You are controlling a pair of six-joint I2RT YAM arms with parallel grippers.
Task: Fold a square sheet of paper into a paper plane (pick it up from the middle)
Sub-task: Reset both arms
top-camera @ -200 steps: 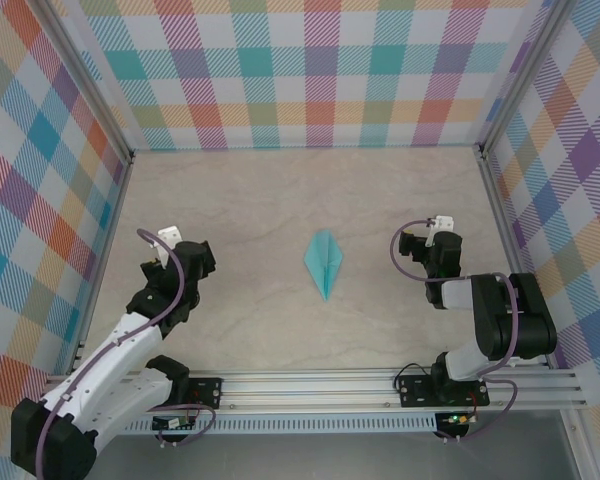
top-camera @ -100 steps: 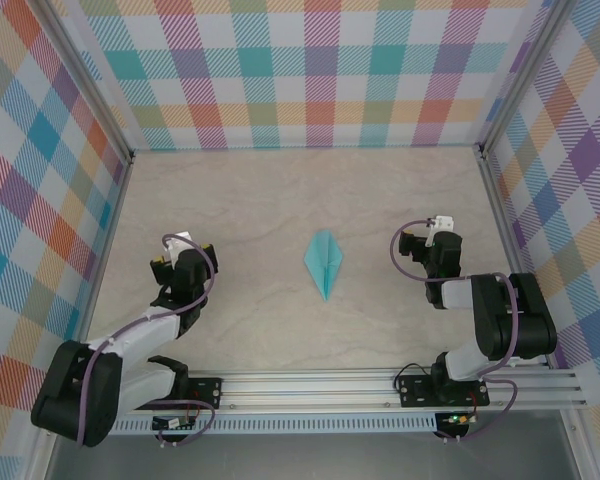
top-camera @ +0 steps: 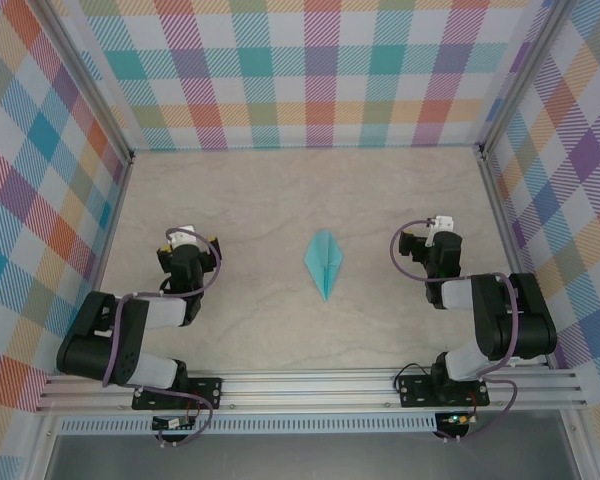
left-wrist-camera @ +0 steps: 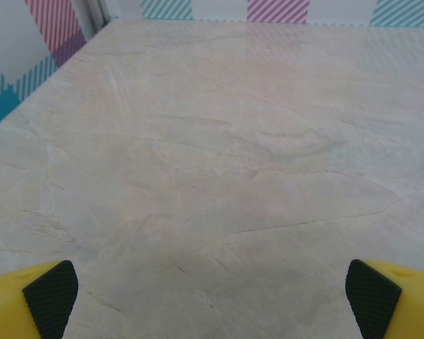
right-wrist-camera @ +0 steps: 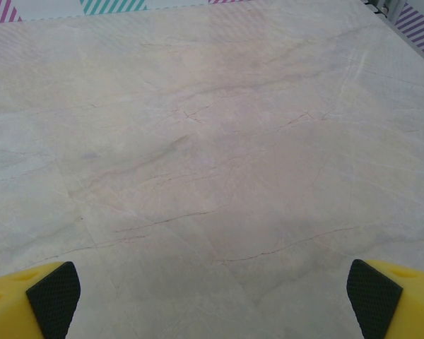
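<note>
Left arm has folded back since a second ago: its elbow, then stretched out toward the near left corner, is now tucked close beside the base, and the left end effector (top-camera: 185,250) sits slightly farther right. Paper plane and right arm unchanged.

Paper plane (top-camera: 324,262): light-teal, folded into a kite-like dart with a visible centre crease. Lies flat on the desk (top-camera: 260,200), about midway between the two arms, longer narrow point toward the near rail (top-camera: 320,385), shorter point toward the far wall. Nothing touches it; both end effectors are well apart from it, one on each side.

Left end effector: left of the plane, at about the same depth on the desk. Left wrist view (left-wrist-camera: 212,300) shows the yellow fingers with black textured pads (left-wrist-camera: 51,296) at the two bottom corners, spread wide, bare desk between them, nothing pinched.

Right end effector (top-camera: 435,240): right of the plane, arm folded back toward its base. Right wrist view (right-wrist-camera: 212,300) gives the same picture: pads (right-wrist-camera: 373,296) at opposite bottom corners, spread wide, bare veined desk surface between them, nothing held.

Surroundings: beige marble-pattern desk enclosed on three sides by plaid walls (top-camera: 310,70) in teal, pink, orange and purple.
</note>
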